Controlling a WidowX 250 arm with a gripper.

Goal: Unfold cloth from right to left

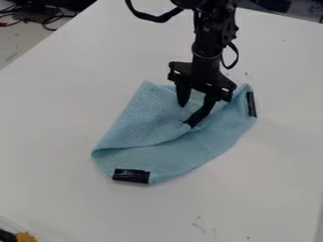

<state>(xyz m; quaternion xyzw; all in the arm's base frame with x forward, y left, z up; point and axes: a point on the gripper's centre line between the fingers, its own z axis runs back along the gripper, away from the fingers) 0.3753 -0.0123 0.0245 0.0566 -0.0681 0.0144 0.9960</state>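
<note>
I have the black metal 2-finger gripper (191,110) over the centre of the frame, hanging from the black jointed arm (207,47) that enters at the top edge. Its 2 fingers are apart, and I see no fabric clamped between them. Below lies the light blue, textured fabric cloth (211,142), in the middle of the frame on the smooth white table (50,113). It is partly folded: the upper flap (142,118) covers the upper-left side, its loose edge running from the lower-left fold towards the fingers. Of the lower layer's 2 black tape strips, 1 sits at the lower-left edge (131,176) and 1 at the right edge (251,104).

I judge this to be the grasping step, with the unfolding itself still to do. Next I would settle the fingers around the flap's loose edge, close on that layer alone, lift a little and draw it towards the left of the frame. If I pinch both layers, the whole cloth will probably drag along instead of opening.
</note>
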